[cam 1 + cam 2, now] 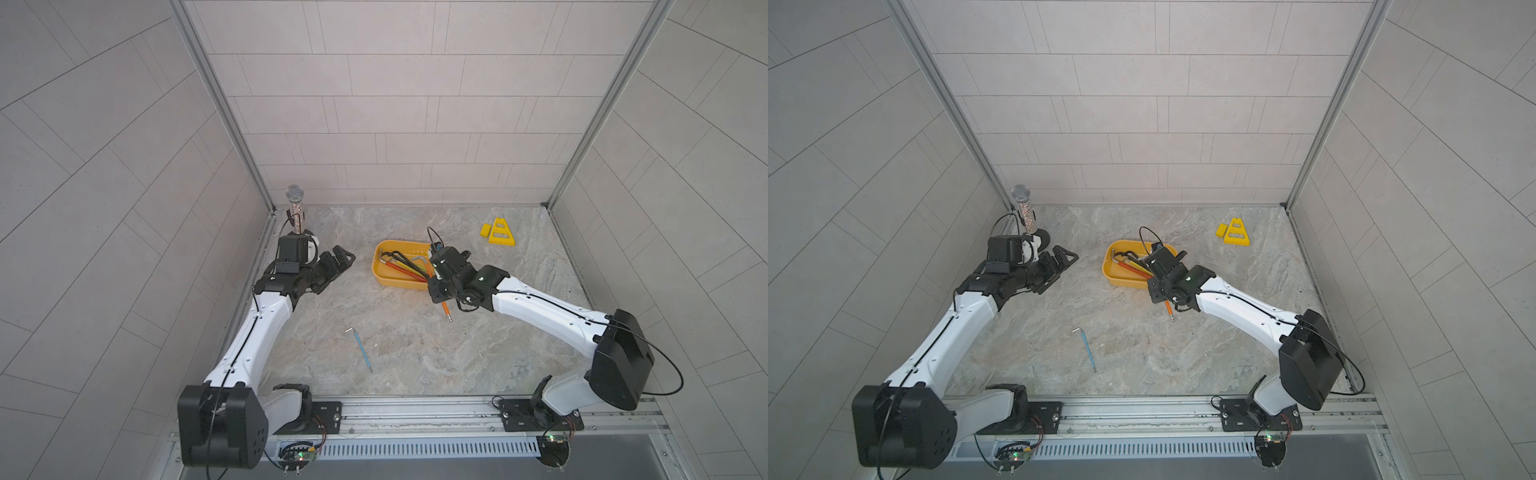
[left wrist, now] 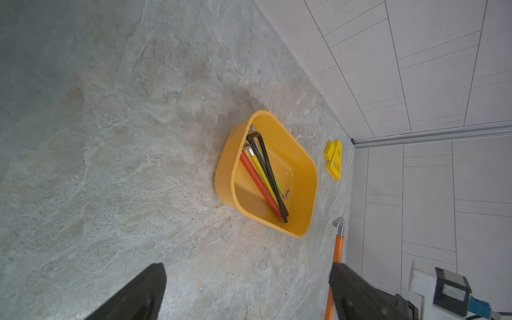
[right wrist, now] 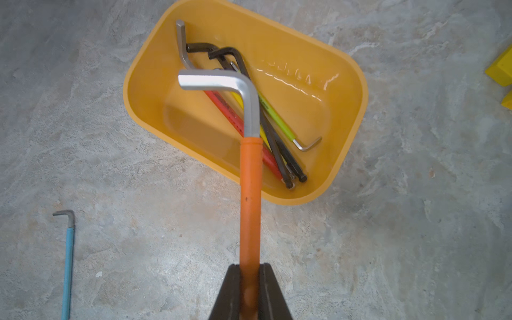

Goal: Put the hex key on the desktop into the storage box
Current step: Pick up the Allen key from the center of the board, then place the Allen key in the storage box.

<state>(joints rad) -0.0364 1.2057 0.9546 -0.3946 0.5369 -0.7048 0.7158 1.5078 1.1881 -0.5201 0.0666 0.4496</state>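
One orange-sleeved steel hex key (image 3: 250, 194) pinched in right tool (image 3: 250, 267) near glossy storage box (image 3: 350, 110); left tool (image 2: 246, 267) spread.

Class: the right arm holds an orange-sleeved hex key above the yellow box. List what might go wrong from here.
1. The right pincer grips the orange hex key on its sleeve, and much of the key's length lies outside the storage box. Released now, it may straddle the rim or fall outside.
2. Dropped on the piled keys, it might bounce out.
3. The blue hex key lies on the desktop and could be overlooked.
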